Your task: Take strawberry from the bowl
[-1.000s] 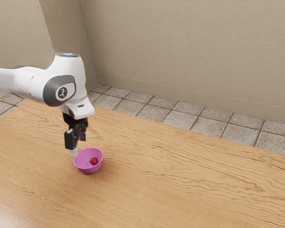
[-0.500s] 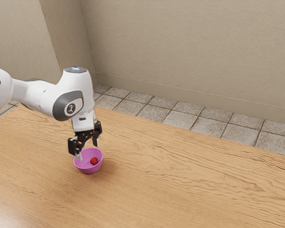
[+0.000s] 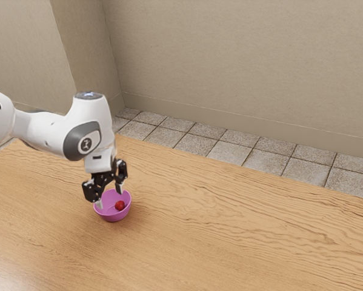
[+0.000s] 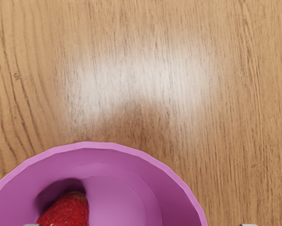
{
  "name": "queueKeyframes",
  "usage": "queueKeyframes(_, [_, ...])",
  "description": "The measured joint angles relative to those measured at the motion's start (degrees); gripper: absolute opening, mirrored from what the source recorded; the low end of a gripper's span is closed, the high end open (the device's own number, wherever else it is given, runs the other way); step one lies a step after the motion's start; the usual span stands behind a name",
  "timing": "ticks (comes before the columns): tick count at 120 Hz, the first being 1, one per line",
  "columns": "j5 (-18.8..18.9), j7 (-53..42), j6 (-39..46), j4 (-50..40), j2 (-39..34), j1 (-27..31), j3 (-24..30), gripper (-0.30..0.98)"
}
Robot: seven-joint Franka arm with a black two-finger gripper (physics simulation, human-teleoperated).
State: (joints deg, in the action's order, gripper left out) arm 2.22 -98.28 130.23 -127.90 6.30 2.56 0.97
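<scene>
Open way from above into the bowl (image 3: 113, 217), raised rim (image 4: 98, 145) all around.

Noted in exterior view: wooden tabletop (image 3: 260, 242), light brown, with wavy darker grain. Beyond its far edge, found mottled grey floor tiles (image 3: 227, 152) with dark joints. Behind these, recorded low beige baseboard (image 3: 229, 121) along foot of plain beige wall (image 3: 242, 54). Toward the exterior view's left, observed projecting wall section (image 3: 23, 48) with upright corner. In wrist view, logged pale glare (image 4: 131, 75) across wood, plus small dark knot (image 4: 17, 75) near it.
</scene>
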Motion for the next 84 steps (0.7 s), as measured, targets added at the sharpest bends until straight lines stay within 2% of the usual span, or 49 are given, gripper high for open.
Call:
queueKeyframes(28, [-1.5,-2.3,1.2,-0.2,0.9,0.0,0.0,0.50])
queueKeyframes(84, [-1.5,-5.5,3.3,2.6,5.1,1.0,-0.3,0.49])
